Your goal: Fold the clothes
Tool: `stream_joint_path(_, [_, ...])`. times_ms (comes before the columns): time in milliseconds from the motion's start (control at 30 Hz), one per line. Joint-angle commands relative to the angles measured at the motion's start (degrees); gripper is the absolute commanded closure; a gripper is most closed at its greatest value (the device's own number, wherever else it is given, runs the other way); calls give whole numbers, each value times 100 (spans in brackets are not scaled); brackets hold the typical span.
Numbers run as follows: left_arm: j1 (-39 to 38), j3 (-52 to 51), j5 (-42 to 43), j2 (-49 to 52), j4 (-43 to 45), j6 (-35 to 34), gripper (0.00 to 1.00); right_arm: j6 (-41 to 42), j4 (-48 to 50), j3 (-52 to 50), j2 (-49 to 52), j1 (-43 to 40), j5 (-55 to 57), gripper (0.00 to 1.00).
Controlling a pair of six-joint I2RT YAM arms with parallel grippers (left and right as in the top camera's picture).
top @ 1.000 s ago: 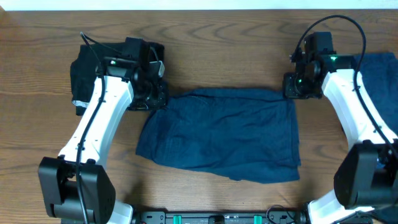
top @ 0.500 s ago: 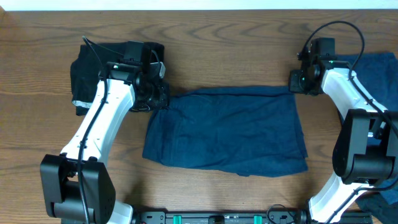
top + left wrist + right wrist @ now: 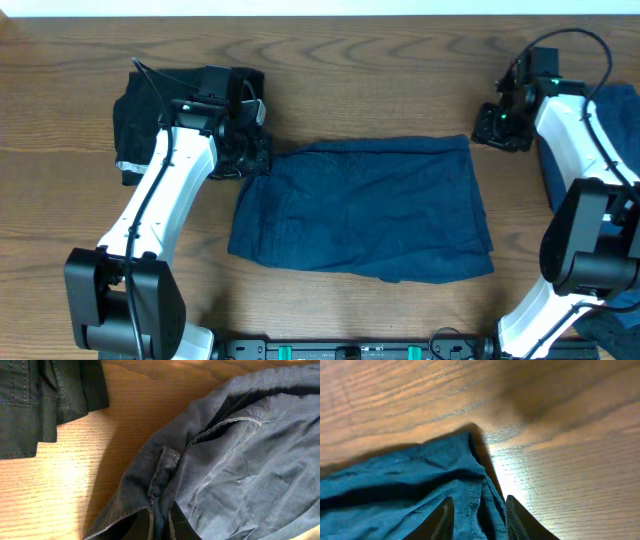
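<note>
A dark blue garment (image 3: 370,205) lies spread flat in the middle of the wooden table. My left gripper (image 3: 255,158) is shut on its upper left corner; in the left wrist view the fingers (image 3: 161,522) pinch a fold of the blue cloth (image 3: 240,460). My right gripper (image 3: 492,130) sits just right of the garment's upper right corner, apart from it in the overhead view. In the right wrist view its fingers (image 3: 479,517) are spread open, with the cloth's corner (image 3: 395,490) lying under and ahead of them.
A black garment (image 3: 135,110) lies bunched at the far left behind my left arm, and also shows in the left wrist view (image 3: 30,400). Another blue cloth (image 3: 612,130) lies at the right edge. Bare wood (image 3: 560,460) lies right of the corner.
My right gripper moved right and a little back, and has let go of the garment's upper right corner. The garment shifted slightly right. My left gripper held still.
</note>
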Motion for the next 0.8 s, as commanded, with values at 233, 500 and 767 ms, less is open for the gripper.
stream_joint_path(233, [9, -2, -28, -42, -4, -50, 94, 739, 221, -319, 61, -92, -1099, 74])
stream_joint_path(500, [9, -2, -28, -42, -4, -50, 94, 1064, 588, -874, 61, -92, -1082, 81])
stream_joint_path(767, [9, -2, -28, -42, -7, -50, 94, 1067, 903, -1259, 61, -92, -732, 73])
